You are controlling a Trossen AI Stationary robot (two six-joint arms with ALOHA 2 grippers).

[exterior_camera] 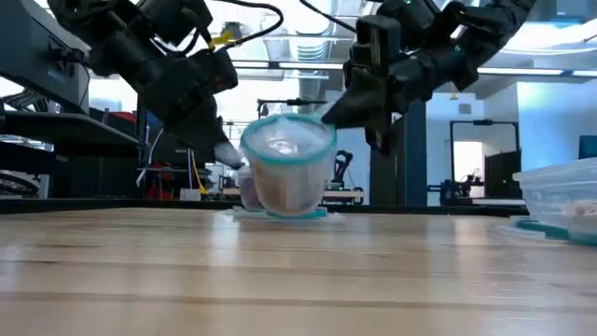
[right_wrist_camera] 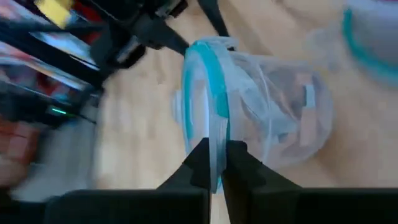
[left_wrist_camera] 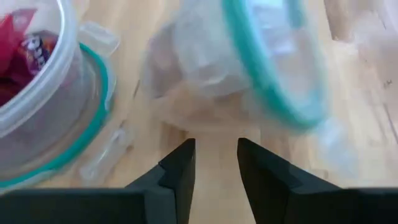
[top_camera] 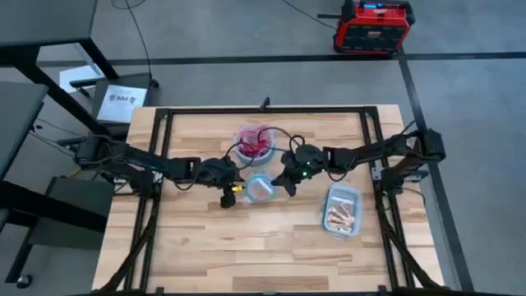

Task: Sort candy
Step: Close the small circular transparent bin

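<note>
Right jaws pinch bowl [right_wrist_camera: 249, 118] rim; left jaws apart — candy [left_wrist_camera: 22, 53] beside.

Hardly any writing is legible. A white sheet [top_camera: 125, 100] on a dark chair seat, well beyond the left end effector [top_camera: 226, 200], carries dark print too small to read. The purple candy wrapper [left_wrist_camera: 34, 51] shows blurred white lettering, also unreadable.
</note>
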